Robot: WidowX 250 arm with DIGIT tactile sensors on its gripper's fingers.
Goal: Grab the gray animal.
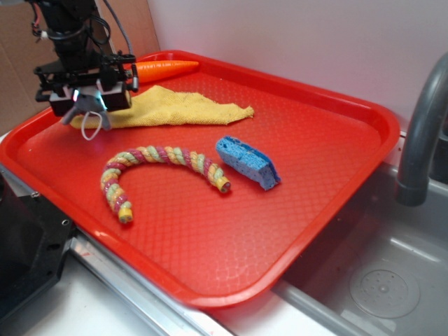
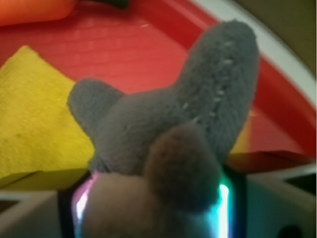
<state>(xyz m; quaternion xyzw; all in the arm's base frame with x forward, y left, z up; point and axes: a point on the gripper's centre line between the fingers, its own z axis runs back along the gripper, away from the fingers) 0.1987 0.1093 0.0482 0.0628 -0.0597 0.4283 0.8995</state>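
The gray animal (image 1: 85, 106) is a small gray plush with a thin white string loop (image 1: 91, 128) hanging below it. It hangs just above the red tray (image 1: 231, 231) at the back left, with my gripper (image 1: 85, 98) shut on it. In the wrist view the gray animal (image 2: 163, 134) fills the middle of the picture, its stubby legs pointing away from me. Both jaws press against its pale lower part, with glowing pads on either side.
A yellow cloth (image 1: 168, 108) lies right behind the gripper, an orange carrot (image 1: 164, 68) beyond it. A striped rope toy (image 1: 157, 168) curves mid-tray, a blue sponge (image 1: 246, 162) to its right. A sink (image 1: 378, 280) and a gray faucet (image 1: 420, 133) stand right of the tray.
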